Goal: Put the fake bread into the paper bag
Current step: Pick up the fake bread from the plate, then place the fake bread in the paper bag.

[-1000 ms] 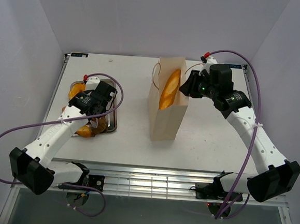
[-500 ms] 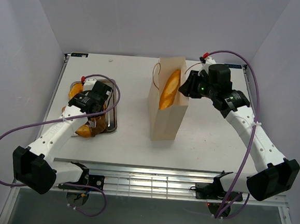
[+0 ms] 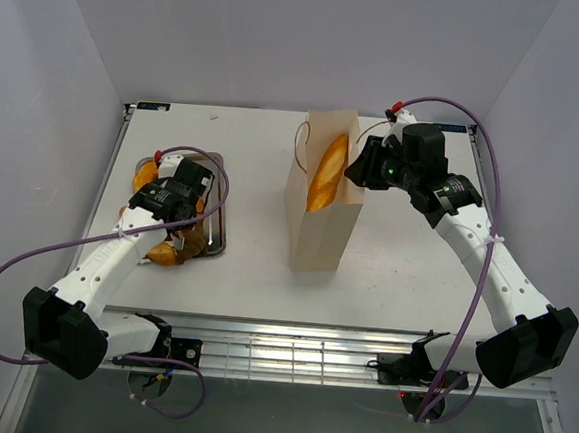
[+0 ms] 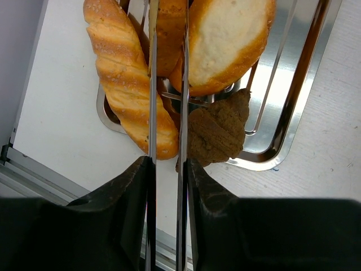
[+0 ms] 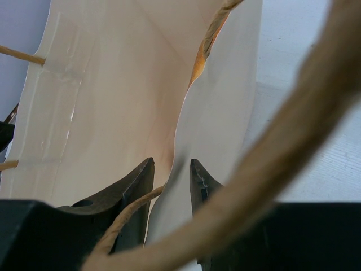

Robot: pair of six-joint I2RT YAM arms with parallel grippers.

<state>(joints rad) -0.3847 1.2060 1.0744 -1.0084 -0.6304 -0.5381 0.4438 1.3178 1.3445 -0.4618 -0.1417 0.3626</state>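
Just now the left gripper had sunk a little toward the tray, and its fingers had drawn in. They were clamped on the tongs, pressing the two thin metal arms close together. A golden roll sat between those arms at the top of the left wrist view. Whether the tips truly bit on it could not be told, since they ran out of frame.

The rest of the fake bread lay heaped in the tray: a ridged long piece, a pale cut-faced loaf, and a dark brown piece.

The right gripper had not moved. It pinched the right wall of the paper bag and held the mouth open, with a cord handle looping across its camera. One baguette already stood inside the bag.

Judgement: the squeeze marked the start of the next pick. The lift and the carry across the table were not yet done. A glossy roll could slip from thin tongs.
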